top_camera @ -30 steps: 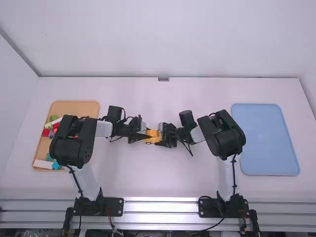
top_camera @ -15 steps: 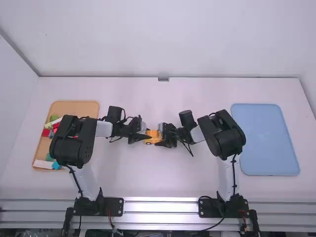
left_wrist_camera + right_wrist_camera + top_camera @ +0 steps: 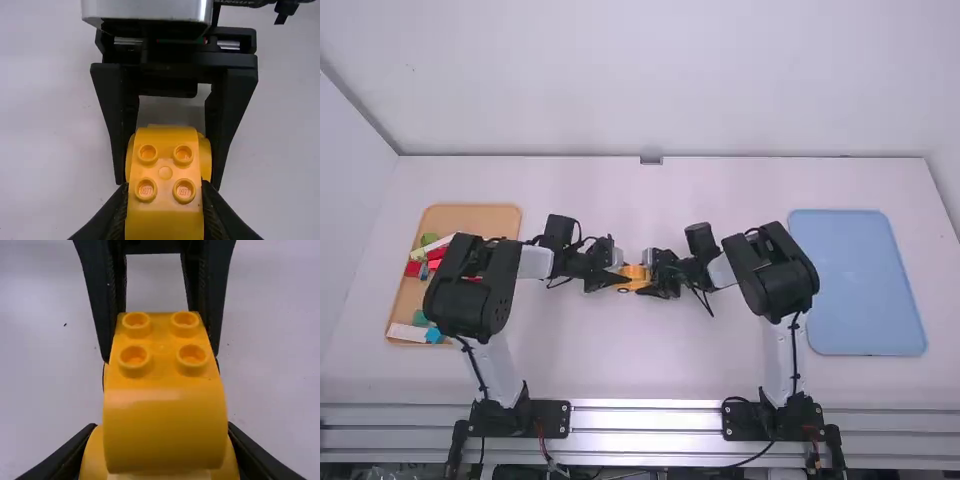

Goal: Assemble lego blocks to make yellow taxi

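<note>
- Yellow taxi: smooth, glossy plastic, with a soft sheen along its curve
- Left hand: matt black, plastic-looking, the fingers' inner faces rough
- Right hand: matt black, plastic-looking too
- Casing above it: satin, silvery metal
- Tabletop: smooth, mostly matt
- Rails: shiny bare metal
- Blue tray: smooth, matt, plastic-looking

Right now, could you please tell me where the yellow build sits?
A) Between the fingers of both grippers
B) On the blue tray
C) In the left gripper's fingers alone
A: the fingers of both the left gripper and the right gripper flank the yellow build.
</note>
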Robot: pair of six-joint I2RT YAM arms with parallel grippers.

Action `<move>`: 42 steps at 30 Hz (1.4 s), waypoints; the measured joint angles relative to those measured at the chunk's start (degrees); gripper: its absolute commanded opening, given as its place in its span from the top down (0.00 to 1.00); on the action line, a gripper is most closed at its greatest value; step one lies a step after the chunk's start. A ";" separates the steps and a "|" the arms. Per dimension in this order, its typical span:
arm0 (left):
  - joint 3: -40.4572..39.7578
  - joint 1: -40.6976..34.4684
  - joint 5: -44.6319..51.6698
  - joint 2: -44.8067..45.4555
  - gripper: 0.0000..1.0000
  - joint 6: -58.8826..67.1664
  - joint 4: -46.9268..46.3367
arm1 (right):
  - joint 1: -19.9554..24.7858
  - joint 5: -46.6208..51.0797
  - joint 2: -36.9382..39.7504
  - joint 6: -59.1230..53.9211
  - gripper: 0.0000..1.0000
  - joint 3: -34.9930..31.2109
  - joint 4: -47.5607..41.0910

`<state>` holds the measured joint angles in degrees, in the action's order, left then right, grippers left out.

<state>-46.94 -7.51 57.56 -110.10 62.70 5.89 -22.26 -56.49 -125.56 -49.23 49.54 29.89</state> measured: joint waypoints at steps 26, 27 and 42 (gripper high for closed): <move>-5.35 -3.63 -9.73 1.49 0.98 4.57 -12.13 | 0.24 -0.15 0.00 -0.24 0.46 -0.02 -0.13; -5.51 -3.67 -9.88 1.53 0.98 4.57 -12.31 | 0.24 -0.11 0.00 -0.20 0.46 -0.02 -0.11; -6.58 -3.82 -10.49 1.44 0.81 4.61 -13.86 | 0.31 0.00 0.00 -0.15 0.44 0.00 -0.04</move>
<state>-53.52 -11.33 47.07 -108.66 67.31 -7.97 -21.96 -56.49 -125.56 -49.39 49.54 29.85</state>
